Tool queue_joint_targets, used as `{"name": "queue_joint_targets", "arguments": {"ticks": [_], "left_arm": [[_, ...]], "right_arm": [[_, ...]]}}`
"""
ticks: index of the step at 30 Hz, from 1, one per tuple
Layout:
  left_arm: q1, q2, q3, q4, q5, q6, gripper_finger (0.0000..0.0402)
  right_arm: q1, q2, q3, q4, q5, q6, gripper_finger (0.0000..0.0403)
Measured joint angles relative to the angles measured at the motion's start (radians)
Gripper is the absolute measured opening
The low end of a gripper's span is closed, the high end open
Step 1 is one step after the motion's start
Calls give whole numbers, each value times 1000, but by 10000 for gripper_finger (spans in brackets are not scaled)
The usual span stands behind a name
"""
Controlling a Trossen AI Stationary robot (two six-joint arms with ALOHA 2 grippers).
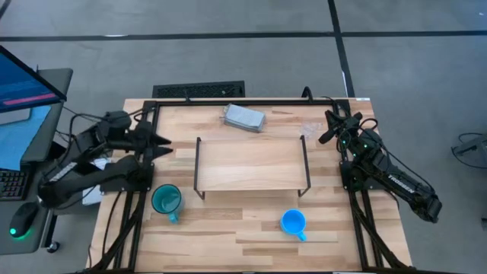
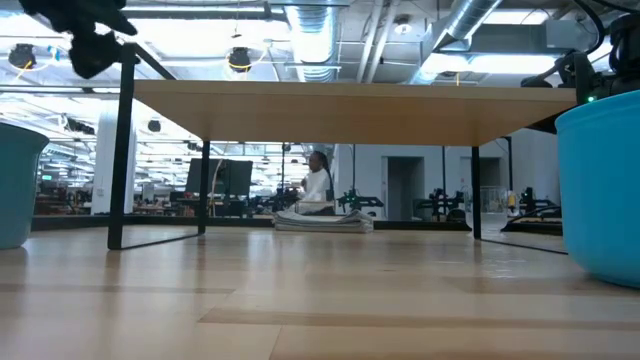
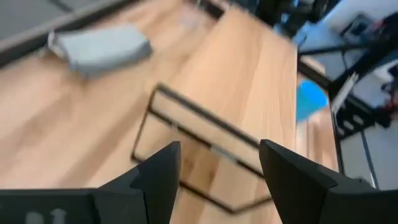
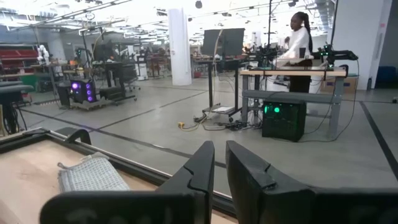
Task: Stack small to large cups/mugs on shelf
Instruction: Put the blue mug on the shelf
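The shelf (image 1: 251, 164) is a light-wood board on thin dark wire legs in the middle of the table. The teal mug (image 1: 166, 200) stands on the table near the shelf's near left corner. The blue mug (image 1: 293, 222) stands near the table's near edge, right of centre. The clear cup (image 1: 310, 129) shows faintly on the table by the shelf's far right corner. My left gripper (image 1: 161, 146) is open and empty, left of the shelf, pointing toward it (image 3: 217, 162). My right gripper (image 1: 329, 125) is shut and empty at the far right, above the table.
A grey folded cloth (image 1: 243, 118) lies behind the shelf near the table's far edge. A dark metal frame (image 1: 228, 101) runs along the table's edges. A person stands in the room beyond the table (image 4: 298, 43). Bare tabletop lies between the two mugs.
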Motion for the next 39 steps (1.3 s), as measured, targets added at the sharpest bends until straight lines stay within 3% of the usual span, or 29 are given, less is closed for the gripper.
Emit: {"name": "queue_joint_targets", "arguments": {"ticks": [8,13,25,39], "left_arm": [[-112,77,97,-245,-120,-43,210],[-205,155,101,-315,-130,-126,210],[-564,410,100,-470,-202,-239,210],[-817,466,100,-454,-280,-568,210]], "right_arm": [[0,0,0,0,0,0,63],[0,0,0,0,0,0,63],[0,0,0,0,0,0,63],[0,0,0,-4,0,0,63]]}}
